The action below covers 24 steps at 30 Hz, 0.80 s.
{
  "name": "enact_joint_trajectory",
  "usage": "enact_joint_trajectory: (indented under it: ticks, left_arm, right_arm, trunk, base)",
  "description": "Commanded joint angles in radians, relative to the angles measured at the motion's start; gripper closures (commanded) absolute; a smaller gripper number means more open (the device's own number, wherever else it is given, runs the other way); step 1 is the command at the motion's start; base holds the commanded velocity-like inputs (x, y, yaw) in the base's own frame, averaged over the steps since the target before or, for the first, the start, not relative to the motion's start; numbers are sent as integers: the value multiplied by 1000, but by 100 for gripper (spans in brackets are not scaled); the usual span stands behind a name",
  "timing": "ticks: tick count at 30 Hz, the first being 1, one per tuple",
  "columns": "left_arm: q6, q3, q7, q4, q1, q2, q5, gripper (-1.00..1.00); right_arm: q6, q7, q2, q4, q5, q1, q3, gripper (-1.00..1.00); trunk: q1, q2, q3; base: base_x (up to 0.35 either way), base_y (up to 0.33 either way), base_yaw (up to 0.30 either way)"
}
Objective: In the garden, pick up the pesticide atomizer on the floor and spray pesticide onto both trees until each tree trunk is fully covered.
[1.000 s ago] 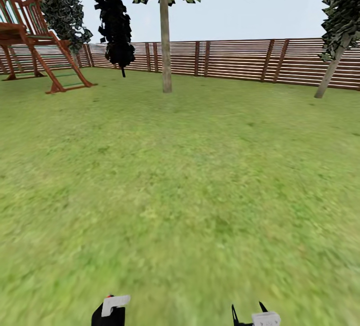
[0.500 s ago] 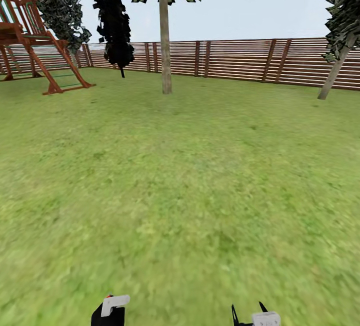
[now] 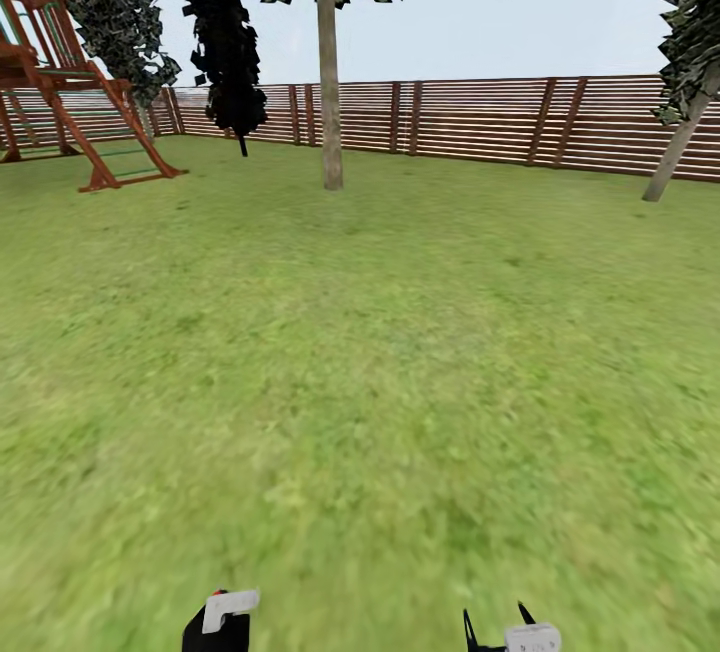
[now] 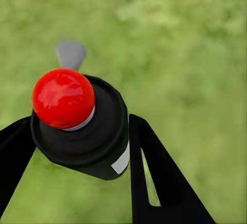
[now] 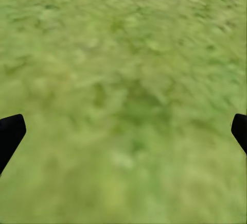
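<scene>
Over blurred grass [image 3: 380, 352], left gripper [image 4: 77, 147] pinches the atomizer [image 4: 82, 126]; right gripper [image 5: 123, 131] spread, tips cropped.

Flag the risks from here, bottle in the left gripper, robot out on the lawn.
1. The left gripper grips the bottle only by its sides, so it could slip while driving.
2. The trunk is far off; spraying now would miss.
3. The play frame stands left of the route; veering left risks hitting it.
</scene>
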Motion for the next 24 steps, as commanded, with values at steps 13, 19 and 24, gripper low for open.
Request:
enact_joint_trajectory:
  ticks: [13, 19, 24]
  left_arm:
    - [0, 0, 0, 0, 0, 0, 0, 100]
    - [0, 0, 0, 0, 0, 0, 0, 100]
    - [0, 0, -1, -1, 0, 0, 0, 100]
  right_arm:
    - [0, 0, 0, 0, 0, 0, 1, -100]
    - [0, 0, 0, 0, 0, 0, 1, -100]
    - [0, 0, 0, 0, 0, 0, 0, -100]
  trunk:
    - [0, 0, 0]
    - [0, 0, 0]
    - [0, 0, 0]
  base:
    - [341, 0, 0]
    - [341, 0, 0]
    - [341, 0, 0]
